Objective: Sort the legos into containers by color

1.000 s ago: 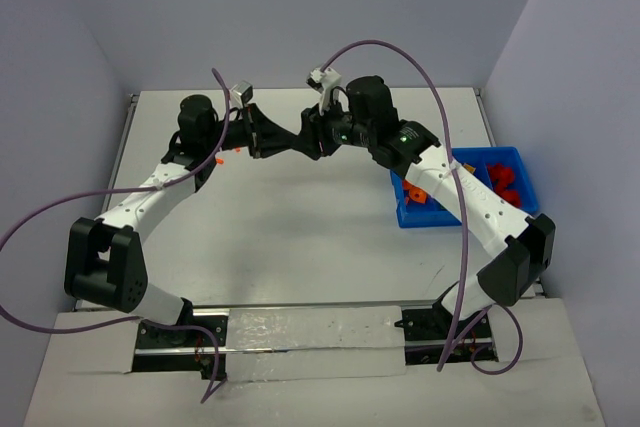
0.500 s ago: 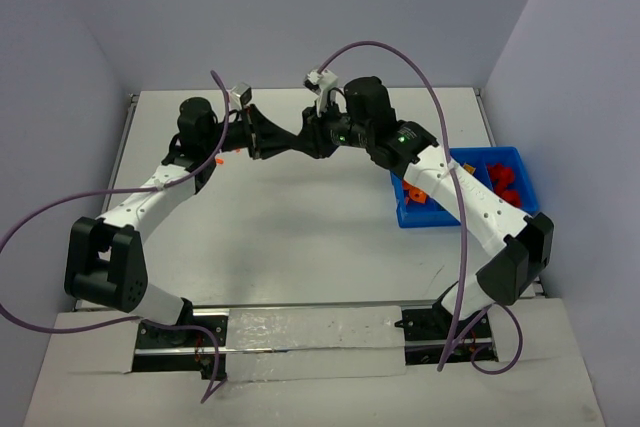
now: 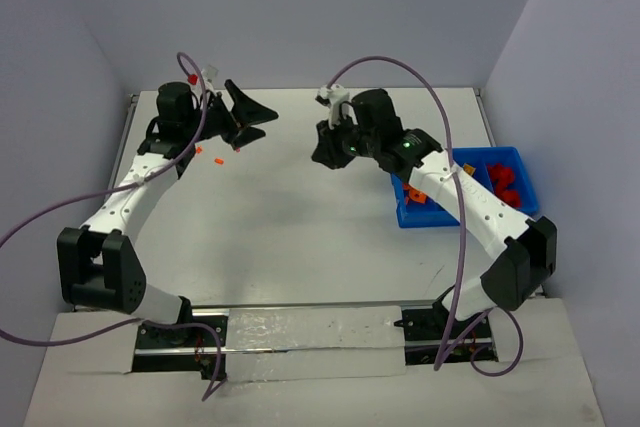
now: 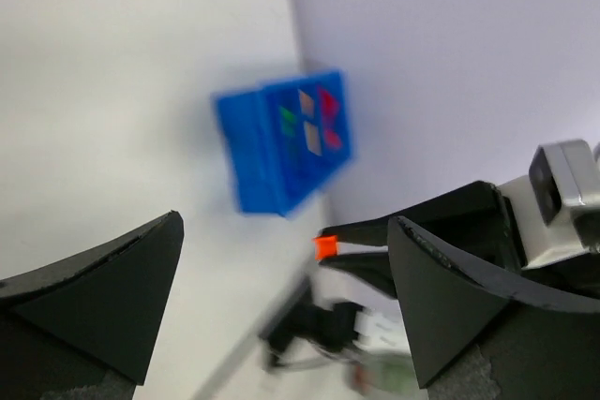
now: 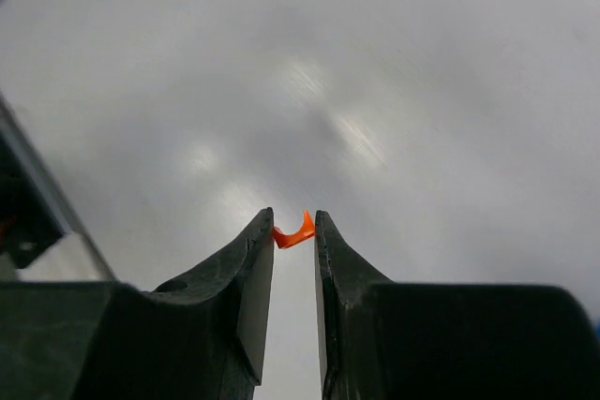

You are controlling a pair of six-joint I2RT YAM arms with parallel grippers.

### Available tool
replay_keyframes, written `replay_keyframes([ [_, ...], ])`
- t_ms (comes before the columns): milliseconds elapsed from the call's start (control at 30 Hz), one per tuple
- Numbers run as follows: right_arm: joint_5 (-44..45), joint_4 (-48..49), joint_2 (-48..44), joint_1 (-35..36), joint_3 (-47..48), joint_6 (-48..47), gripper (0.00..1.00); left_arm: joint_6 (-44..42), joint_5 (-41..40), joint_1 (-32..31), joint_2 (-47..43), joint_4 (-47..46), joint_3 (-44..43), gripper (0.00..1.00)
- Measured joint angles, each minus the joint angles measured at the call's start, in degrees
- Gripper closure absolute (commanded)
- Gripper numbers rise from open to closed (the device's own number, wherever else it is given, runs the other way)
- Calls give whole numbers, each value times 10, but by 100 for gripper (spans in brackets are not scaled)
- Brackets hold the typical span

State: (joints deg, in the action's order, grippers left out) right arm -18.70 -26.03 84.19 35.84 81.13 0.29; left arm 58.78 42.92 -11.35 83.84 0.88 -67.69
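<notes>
Pinching a tiny curved orange lego (image 5: 293,232) at the very tips, the right end effector (image 5: 294,222) has its jaws drawn together on the piece and holds it clear above the bench (image 3: 300,217), some way left of the blue bin (image 3: 418,218). That tip-only hold looks sensible to me: the brick is far smaller than the fingers, and it should fall free cleanly on release. The bin lies partly under the right arm, with red bricks (image 3: 503,185) in its farther compartments and orange ones (image 3: 414,195) in the compartment facing the held piece, so I'd guess this one goes there. Much farther left of the bin, the left end effector (image 4: 284,222) hangs with jaws spread wide, gripping nothing, near a few loose orange legos (image 3: 219,160) on the bench.
</notes>
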Motion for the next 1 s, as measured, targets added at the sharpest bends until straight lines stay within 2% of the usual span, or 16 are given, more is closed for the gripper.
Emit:
replay_keyframes([
  [167, 49, -50, -40, -126, -89, -35, 100, -225, -165, -27, -36, 93, -48, 1],
  [300, 92, -79, -39, -232, -111, -63, 100, -342, -268, -36, -53, 108, -40, 1],
  [400, 119, -89, -24, -274, -113, -78, 100, -398, -339, -36, -52, 110, -24, 1],
  [533, 136, -91, 37, -283, -106, -90, 100, -439, -414, -33, -37, 115, -20, 1],
  [667, 150, -92, 117, -286, -102, -92, 99, -460, -449, -22, 9, 137, -38, 1],
  [733, 155, -94, 143, -287, -101, -92, 88, -470, -458, -17, 36, 150, -50, 1],
  [767, 158, -96, 152, -288, -99, -92, 78, -475, -461, -14, 48, 156, -54, 1],
  [800, 161, -98, 159, -288, -96, -92, 64, -479, -464, -12, 58, 163, -58, 2],
  [833, 163, -99, 164, -288, -91, -91, 45, -484, -466, -11, 68, 171, -63, 4],
  [867, 165, -100, 168, -288, -86, -91, 36, -490, -467, -9, 79, 181, -69, 7],
  [1000, 174, -100, 170, -291, -71, -88, 17, -504, -468, 1, 123, 214, -109, 10],
])
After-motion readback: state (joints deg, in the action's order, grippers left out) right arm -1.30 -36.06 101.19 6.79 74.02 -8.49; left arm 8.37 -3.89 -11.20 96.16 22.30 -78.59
